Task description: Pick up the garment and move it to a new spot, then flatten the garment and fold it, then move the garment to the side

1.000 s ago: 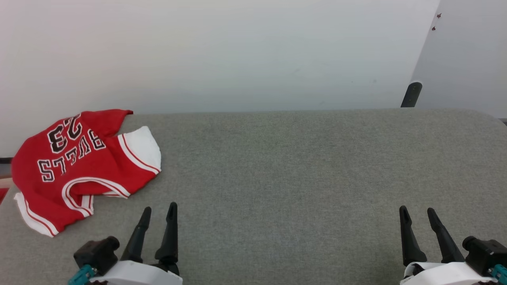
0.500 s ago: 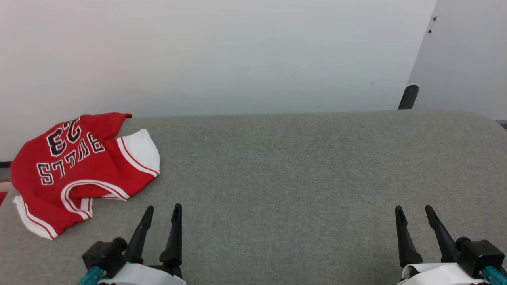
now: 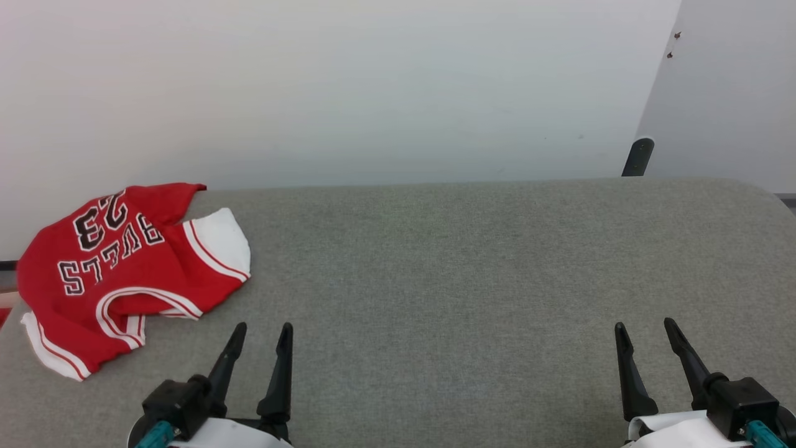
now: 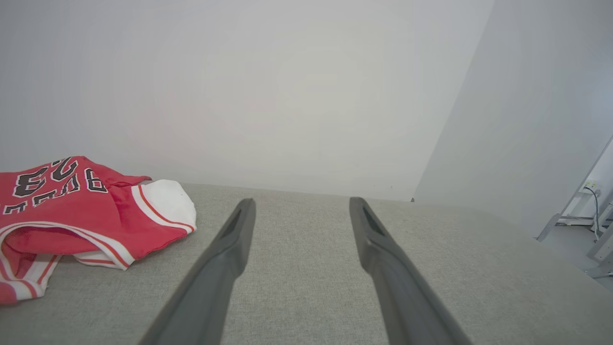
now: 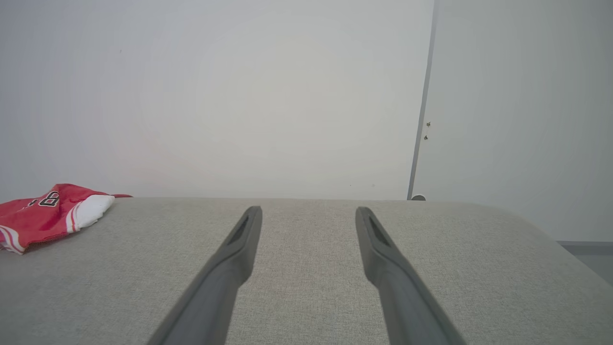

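At far-left edge of grey fabric-covered desk (image 3: 466,280): 1 garment (image 3: 124,274), red jersey-style shirt, lying crumpled. White short sleeve with red stripe trim. Black white-edged "BULLS" and "23", upside down in head view. Left gripper (image 3: 264,326): jaws wide, empty, near garment, not touching. Right gripper (image 3: 643,323): jaws wide, empty, well apart.

1 garment (image 3: 124,274) at the left of the frame. 2 hands: the left hand (image 3: 263,328) at lower left, the right hand (image 3: 643,325) at lower right, each with 2 dark fingers (image 3: 278,373). 1 grey desk (image 3: 435,280). 1 dark post (image 3: 637,157) at upper right.
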Tool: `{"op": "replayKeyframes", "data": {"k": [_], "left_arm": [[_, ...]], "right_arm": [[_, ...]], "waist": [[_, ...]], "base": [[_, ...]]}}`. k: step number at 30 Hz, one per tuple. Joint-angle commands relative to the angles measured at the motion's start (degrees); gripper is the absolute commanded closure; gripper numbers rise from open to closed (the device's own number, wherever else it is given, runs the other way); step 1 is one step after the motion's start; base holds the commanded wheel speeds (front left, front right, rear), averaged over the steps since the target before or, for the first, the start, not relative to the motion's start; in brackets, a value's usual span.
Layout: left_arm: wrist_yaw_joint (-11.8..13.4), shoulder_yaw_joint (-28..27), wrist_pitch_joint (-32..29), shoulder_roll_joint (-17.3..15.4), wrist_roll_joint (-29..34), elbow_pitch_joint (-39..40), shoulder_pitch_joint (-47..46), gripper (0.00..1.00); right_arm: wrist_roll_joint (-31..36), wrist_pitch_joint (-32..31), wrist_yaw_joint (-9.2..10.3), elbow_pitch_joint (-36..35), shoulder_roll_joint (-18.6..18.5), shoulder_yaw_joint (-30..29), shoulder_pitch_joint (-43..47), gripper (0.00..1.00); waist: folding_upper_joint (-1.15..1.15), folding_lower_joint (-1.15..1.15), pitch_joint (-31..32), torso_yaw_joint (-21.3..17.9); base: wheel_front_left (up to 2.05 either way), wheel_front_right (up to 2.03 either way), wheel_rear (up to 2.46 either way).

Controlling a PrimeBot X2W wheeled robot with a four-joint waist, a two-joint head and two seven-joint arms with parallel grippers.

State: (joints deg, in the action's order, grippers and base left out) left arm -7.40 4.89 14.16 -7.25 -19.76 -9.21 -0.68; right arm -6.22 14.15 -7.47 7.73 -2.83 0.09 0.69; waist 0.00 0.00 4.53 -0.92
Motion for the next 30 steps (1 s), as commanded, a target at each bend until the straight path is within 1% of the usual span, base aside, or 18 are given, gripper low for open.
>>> {"op": "replayKeyframes", "data": {"k": [1,8,14,18,24,30], "left_arm": [[-0.1,0.0,0.4,-0.2,1.1,0.1,0.2,0.00],[-0.1,0.1,1.1,-0.4,3.3,0.2,0.7,0.00],[-0.1,0.0,1.1,-0.4,2.9,0.0,1.0,0.00],[-0.1,0.1,1.1,-0.6,2.6,-0.2,0.9,0.00],[-0.1,-0.6,1.1,-1.3,2.7,-0.9,0.6,0.00],[0.0,-2.0,1.0,-1.8,3.0,-2.1,0.7,0.00]], "right_arm": [[1.2,0.5,-0.04,-0.4,-0.1,0.1,0.7,0.00],[4.3,1.2,-0.04,-0.5,-0.1,0.3,1.0,0.00],[4.5,1.1,-0.04,-0.3,-0.1,0.0,1.4,0.00],[4.4,1.1,-0.04,-0.4,-0.1,0.0,1.5,0.00],[4.1,0.9,-0.04,-0.3,-0.1,0.8,2.3,0.00],[3.2,0.8,-0.03,0.3,-0.1,2.4,2.4,0.00]], "waist": [[0.00,0.00,0.1,0.0],[0.00,0.00,0.8,-0.3],[0.00,0.00,1.2,-0.2],[0.00,0.00,1.6,0.6],[0.00,0.00,2.5,3.7],[0.00,0.00,3.6,8.8]], "base": [[0.00,0.00,0.00],[0.00,0.00,0.00],[0.00,0.00,0.00],[0.00,0.00,0.00],[0.00,0.00,0.00],[0.00,0.00,0.00]]}}
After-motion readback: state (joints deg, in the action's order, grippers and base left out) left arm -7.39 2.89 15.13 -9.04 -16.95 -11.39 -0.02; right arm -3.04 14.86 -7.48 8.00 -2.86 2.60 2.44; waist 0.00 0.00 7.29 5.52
